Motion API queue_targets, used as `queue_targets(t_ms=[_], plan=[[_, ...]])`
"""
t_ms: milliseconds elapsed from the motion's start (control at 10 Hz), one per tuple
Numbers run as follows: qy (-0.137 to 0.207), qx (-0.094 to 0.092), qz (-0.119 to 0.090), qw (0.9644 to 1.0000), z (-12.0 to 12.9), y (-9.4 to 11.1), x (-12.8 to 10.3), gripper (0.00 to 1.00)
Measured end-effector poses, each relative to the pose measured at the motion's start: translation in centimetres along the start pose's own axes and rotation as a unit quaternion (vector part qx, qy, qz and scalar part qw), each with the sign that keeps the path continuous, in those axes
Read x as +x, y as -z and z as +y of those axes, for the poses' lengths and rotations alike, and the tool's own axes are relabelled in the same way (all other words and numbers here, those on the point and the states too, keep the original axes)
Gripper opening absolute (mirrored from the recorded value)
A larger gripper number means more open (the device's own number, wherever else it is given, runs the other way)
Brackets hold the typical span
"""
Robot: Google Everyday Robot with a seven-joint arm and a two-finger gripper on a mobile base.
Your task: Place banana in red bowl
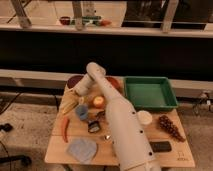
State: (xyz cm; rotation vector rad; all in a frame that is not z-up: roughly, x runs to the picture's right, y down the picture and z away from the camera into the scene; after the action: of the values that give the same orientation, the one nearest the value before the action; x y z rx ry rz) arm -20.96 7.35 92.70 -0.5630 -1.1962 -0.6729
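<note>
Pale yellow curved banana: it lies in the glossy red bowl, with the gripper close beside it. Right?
Not in the bowl. In the camera view the pale yellow curved banana lies on the wooden table, left of the glossy red bowl; the gripper is close beside it.
</note>
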Motion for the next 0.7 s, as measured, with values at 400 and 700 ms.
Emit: queue_targets(t_ms=[400, 700], plan=[[-0.004, 0.002, -0.006, 1.0000, 0.04, -0.21, 0.23, 0.37], [-0.007, -0.002, -0.014, 0.9999, 0.13, -0.38, 0.41, 0.27]])
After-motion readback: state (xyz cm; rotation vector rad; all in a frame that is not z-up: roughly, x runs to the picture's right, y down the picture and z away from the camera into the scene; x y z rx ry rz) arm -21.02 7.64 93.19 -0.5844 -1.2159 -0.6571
